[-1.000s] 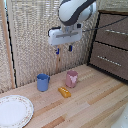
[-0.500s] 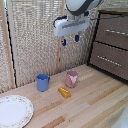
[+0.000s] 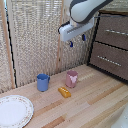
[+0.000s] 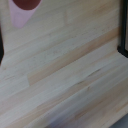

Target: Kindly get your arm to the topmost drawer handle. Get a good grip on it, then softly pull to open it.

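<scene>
In the exterior view my white arm (image 3: 87,10) reaches in from the top. Its gripper (image 3: 77,40) hangs in the air with its two blue-tipped fingers (image 3: 71,43) apart and empty. It is to the exterior view's left of the dark brown chest. The topmost drawer (image 3: 111,25) visible has a slim silver handle (image 3: 116,32), a clear gap away from the gripper. A second drawer front (image 3: 102,67) with its own bar (image 3: 107,61) lies below. The wrist view shows no fingers and no handle.
On the light wooden table (image 3: 95,105) stand a blue cup (image 3: 43,82) and a pink cup (image 3: 72,78), with an orange object (image 3: 64,92) and a white plate (image 3: 14,110). A bamboo screen (image 3: 35,40) stands behind. The wrist view shows the pink cup (image 4: 22,10) and a dark edge (image 4: 123,30).
The arm has risen and shifted toward the exterior view's right, nearer the chest. The gripper stays open. The cups, plate and drawers have not moved.
</scene>
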You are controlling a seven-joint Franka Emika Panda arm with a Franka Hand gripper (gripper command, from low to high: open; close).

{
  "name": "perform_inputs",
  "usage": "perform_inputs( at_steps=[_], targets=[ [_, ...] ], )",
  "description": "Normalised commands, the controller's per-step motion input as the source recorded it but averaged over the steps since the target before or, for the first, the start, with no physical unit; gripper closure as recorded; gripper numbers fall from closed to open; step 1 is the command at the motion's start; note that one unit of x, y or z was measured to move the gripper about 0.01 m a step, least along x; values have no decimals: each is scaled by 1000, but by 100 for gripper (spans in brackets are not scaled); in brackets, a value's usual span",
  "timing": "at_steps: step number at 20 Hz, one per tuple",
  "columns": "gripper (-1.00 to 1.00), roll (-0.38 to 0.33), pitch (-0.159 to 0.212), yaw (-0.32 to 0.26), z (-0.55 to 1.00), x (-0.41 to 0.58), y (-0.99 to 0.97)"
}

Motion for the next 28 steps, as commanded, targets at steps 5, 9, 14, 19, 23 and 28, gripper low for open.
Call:
perform_inputs(
  at_steps=[5,9,14,19,23,28],
  targets=[
    [-100,-375,0,35,91,0,-113],
    [-100,-375,1,44,83,-36,-119],
    [-100,-375,0,55,38,-69,-141],
    [-100,-375,0,55,0,-39,-175],
    [-100,-375,0,55,-23,-39,-216],
    [-100,-375,-3,62,-86,-69,-250]
  ],
)
